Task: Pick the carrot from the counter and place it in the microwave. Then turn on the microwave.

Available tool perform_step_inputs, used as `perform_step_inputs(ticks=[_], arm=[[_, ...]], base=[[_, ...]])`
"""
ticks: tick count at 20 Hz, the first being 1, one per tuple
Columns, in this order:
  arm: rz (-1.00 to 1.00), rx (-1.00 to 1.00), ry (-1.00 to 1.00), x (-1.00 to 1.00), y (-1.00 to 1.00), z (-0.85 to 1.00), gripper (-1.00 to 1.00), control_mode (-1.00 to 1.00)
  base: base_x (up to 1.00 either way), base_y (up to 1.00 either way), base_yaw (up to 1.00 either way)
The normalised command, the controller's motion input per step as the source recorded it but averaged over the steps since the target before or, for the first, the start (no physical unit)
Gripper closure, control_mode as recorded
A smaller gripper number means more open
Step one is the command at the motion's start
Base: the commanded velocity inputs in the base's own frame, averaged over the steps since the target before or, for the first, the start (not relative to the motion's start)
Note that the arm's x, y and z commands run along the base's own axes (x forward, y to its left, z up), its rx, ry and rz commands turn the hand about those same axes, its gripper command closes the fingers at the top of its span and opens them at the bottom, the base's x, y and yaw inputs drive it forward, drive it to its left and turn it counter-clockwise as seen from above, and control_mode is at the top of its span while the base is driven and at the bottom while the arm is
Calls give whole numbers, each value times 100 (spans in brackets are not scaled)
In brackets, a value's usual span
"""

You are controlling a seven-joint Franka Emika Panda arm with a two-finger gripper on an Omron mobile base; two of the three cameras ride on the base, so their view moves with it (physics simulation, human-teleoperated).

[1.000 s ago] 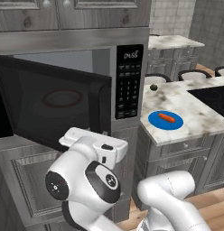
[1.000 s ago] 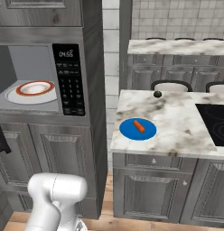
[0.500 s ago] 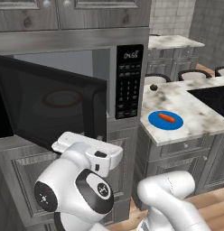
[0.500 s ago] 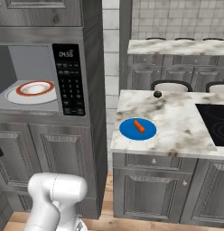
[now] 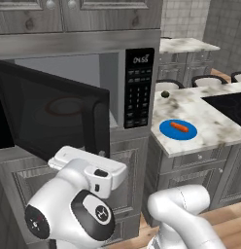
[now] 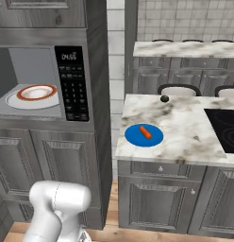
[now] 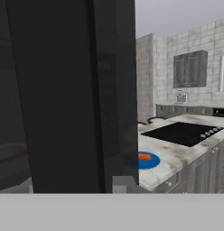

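Note:
The carrot (image 6: pixel 145 132) (image 5: pixel 179 127) lies on a round blue plate (image 6: pixel 135 138) near the left end of the marble counter (image 6: pixel 180 127). The microwave (image 6: pixel 71 82) stands left of it, and its dark glass door (image 5: pixel 49 116) is swung open towards me. A white plate with a red rim (image 6: pixel 34 94) sits inside. My hand's white body (image 5: pixel 88 168) is just below the door's free lower corner, far left of the carrot. Its jaws are hidden. In the hand view the door (image 7: pixel 64 90) is very close, with the carrot (image 7: pixel 144 157) beyond its edge.
A black cooktop (image 6: pixel 225 125) is set into the counter right of the plate. A small dark round object (image 6: pixel 164 99) sits at the counter's back edge. Grey cabinets stand under the microwave and the counter. Chair backs show behind the counter.
My arm's elbow has swung down and to the left, and the hand has moved back towards me, pulling the door wider open. The carrot, blue plate and microwave keypad stay put.

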Motion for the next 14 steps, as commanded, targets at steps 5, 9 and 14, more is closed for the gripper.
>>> perform_step_inputs(ticks=[5,9,14], arm=[[0,0,-1,-29,0,0,100,-100],[0,0,-1,-28,3,0,100,-100],[0,0,-2,-28,7,0,100,-100]], base=[[0,0,0],[0,0,0],[0,0,0]])
